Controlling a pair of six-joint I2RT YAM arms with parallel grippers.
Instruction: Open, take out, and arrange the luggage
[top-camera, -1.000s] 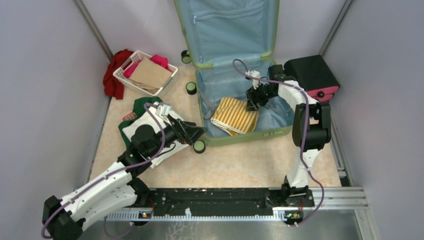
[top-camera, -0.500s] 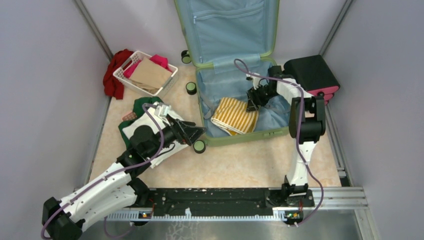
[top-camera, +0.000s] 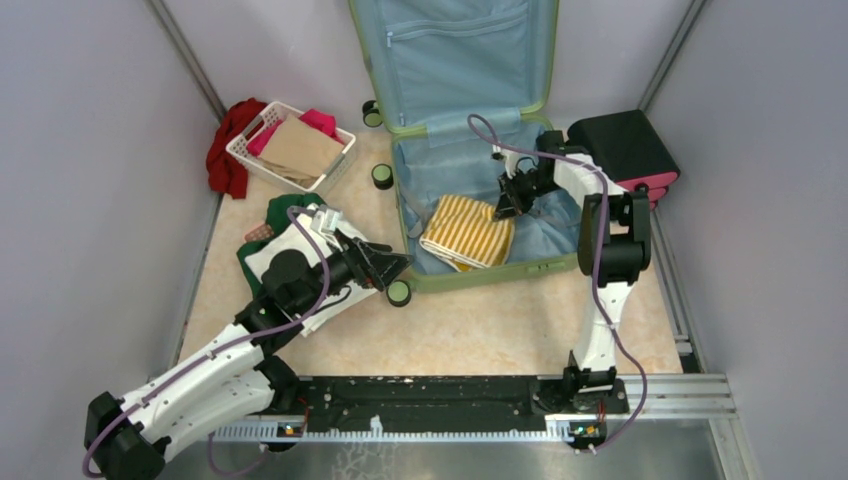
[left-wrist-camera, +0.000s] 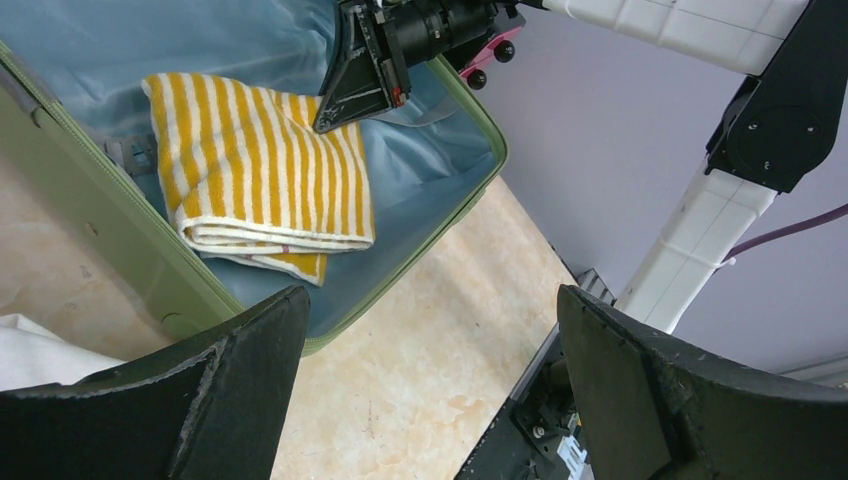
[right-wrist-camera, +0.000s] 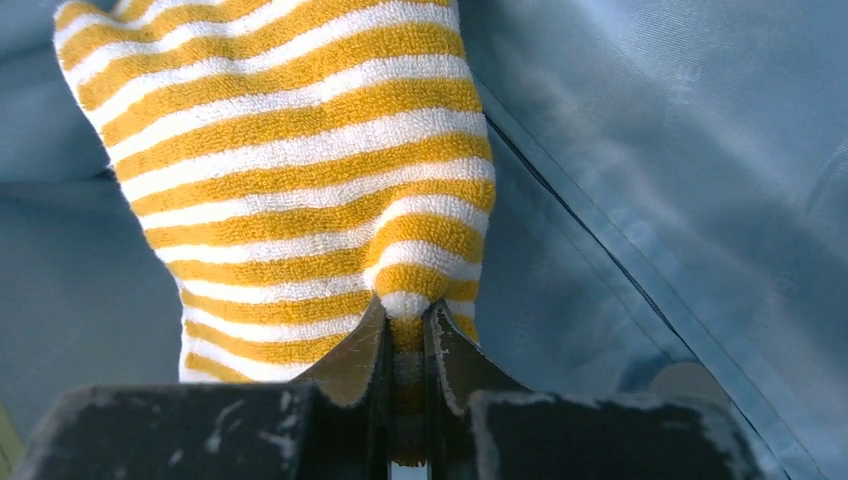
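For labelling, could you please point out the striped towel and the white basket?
striped towel (top-camera: 466, 232), top view, middle of its folded face.
white basket (top-camera: 237, 149), top view, its left corner rim.

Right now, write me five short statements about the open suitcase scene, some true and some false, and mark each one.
1. The luggage is open, with its lid raised at the back. True.
2. The right hand hovers open above the striped towel. False: it is shut on a fold at the towel's edge.
3. The left hand grips the towel. False: it is open and holds nothing, outside the luggage's near left corner.
4. The striped towel lies inside the luggage. True.
5. The white basket is empty. False: it holds a tan folded item and something pink.
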